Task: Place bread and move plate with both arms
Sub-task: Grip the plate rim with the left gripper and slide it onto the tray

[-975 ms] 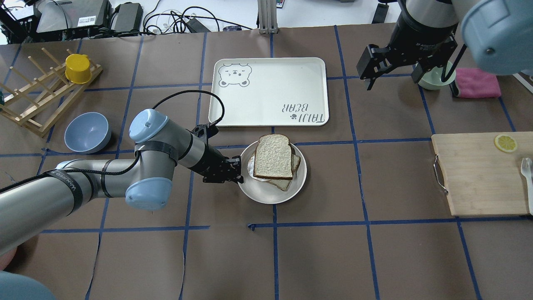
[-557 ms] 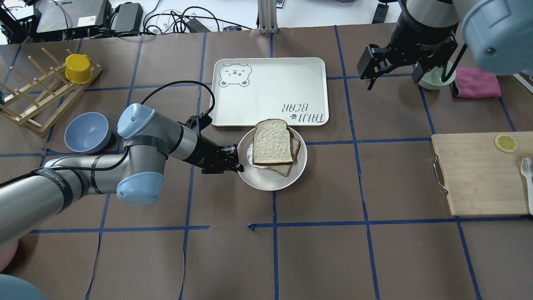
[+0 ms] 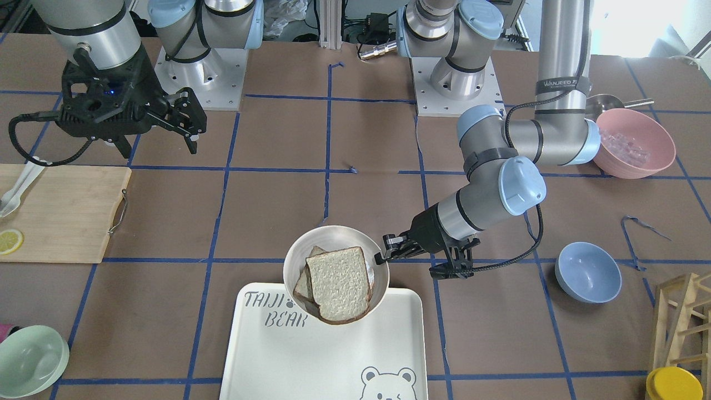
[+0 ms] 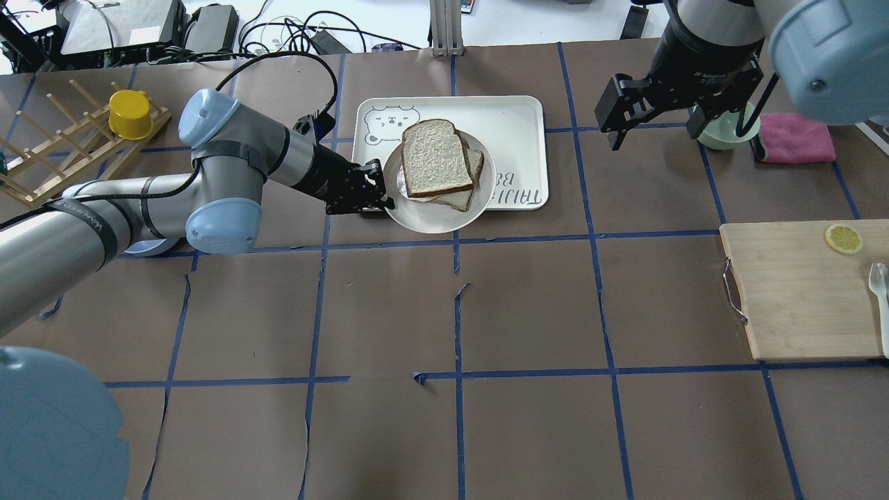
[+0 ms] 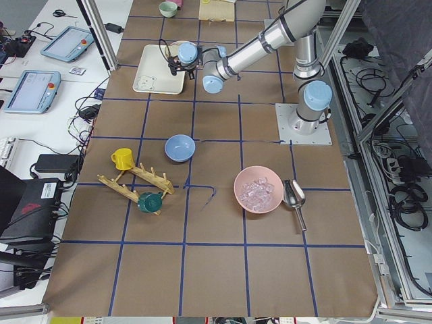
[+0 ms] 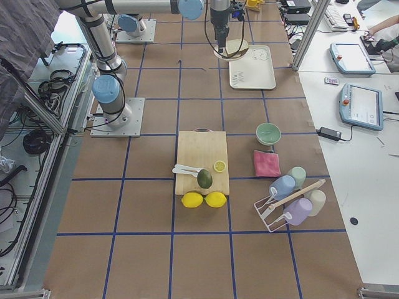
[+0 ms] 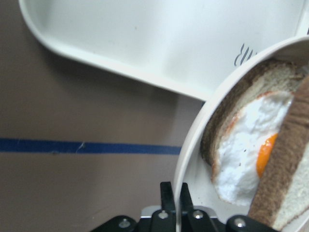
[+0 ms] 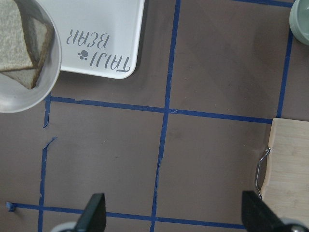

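Observation:
The bread lies on top of a second slice with a fried egg, both on the round off-white plate. My left gripper is shut on the plate's left rim and holds the plate over the near edge of the bear-print tray. The front-facing view shows the plate, the bread and the left gripper the same way. My right gripper is open and empty, raised at the far right, away from the plate.
A wooden cutting board with a lemon slice lies at the right. A pale green bowl and a pink cloth sit behind the right gripper. A blue bowl, a wooden rack and a yellow cup are at the left.
My left arm has carried the plate with both slices away from the robot and slightly left, from the bare table to over the tray's near edge. The right arm has not moved.

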Motion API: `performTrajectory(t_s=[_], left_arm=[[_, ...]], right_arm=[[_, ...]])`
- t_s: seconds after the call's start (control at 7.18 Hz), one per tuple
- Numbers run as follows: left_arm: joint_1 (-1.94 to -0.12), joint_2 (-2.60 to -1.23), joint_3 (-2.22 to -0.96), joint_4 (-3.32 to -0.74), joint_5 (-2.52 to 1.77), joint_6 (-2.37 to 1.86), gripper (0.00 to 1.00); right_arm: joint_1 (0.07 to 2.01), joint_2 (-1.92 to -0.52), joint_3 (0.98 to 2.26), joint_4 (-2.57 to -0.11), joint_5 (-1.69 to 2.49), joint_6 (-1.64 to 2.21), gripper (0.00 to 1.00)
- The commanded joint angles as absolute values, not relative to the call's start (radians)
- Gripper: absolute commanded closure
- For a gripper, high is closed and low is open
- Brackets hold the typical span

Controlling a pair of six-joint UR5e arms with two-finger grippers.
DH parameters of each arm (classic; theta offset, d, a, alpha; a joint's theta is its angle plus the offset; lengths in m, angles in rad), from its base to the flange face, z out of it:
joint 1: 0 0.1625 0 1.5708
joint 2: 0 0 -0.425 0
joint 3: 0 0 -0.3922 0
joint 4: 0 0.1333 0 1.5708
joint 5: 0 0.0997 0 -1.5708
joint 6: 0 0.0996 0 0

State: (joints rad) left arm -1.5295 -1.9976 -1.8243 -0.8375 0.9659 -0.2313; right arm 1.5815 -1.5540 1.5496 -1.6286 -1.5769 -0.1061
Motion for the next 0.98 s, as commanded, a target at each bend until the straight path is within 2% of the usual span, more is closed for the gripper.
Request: performTrajectory(t_s=[0.0,0.42,0.7,0.84], left_arm=[[-1.531,-2.130,-1.639,-0.854,0.983,-0.268,1.00],[-1.588,-2.247,-1.497,-0.890,1.077,-0.308,1.00],[-1.588,-2.279,-1.485,-0.888,1.083,-0.304,1.00],[-1.588,-2.279,-1.485,-0.887,1.112,-0.298,0.67]], right_arm=[[1.582,-1.554,1.551,-1.628,-1.577,-0.107,0.00],[1.583,-1.554,1.551,-1.628,-1.575,-0.107,0.00],[1.582,-1.554,1.552,-1.628,-1.575,-0.107,0.00],[1.582,-1.554,1.552,-1.623,-1.575,-0.107,0.00]])
